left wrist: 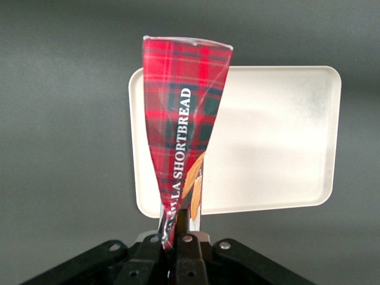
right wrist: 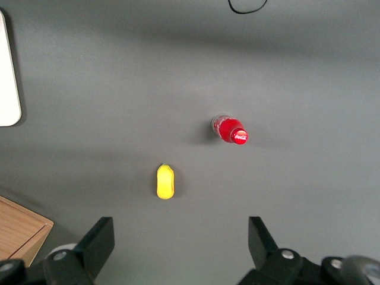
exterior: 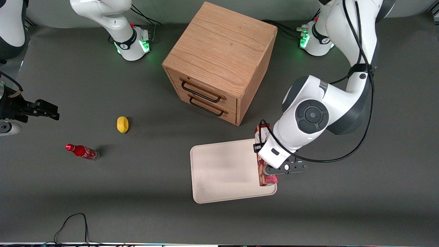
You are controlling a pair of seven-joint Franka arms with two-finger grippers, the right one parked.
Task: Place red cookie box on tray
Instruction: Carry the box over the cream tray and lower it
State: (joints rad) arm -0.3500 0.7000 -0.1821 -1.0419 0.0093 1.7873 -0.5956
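Note:
My left gripper (exterior: pixel 271 173) is shut on the red cookie box (exterior: pixel 262 171), a long tartan carton with biscuit pictures. It holds the box by its middle, which is pinched flat between the fingers. The box is held up above the edge of the cream-white tray (exterior: pixel 219 168) that faces the working arm's end of the table, partly over the rim. It does not touch the tray. In the left wrist view the box (left wrist: pixel 181 119) hangs from the gripper (left wrist: pixel 178 228) over the tray (left wrist: pixel 279 136). The arm's wrist hides the box's middle in the front view.
A wooden two-drawer cabinet (exterior: pixel 219 58) stands farther from the front camera than the tray. A yellow lemon-shaped object (exterior: pixel 122 124) and a small red soda bottle (exterior: pixel 82 151), lying down, are toward the parked arm's end. A black cable (exterior: pixel 72 224) loops at the table's near edge.

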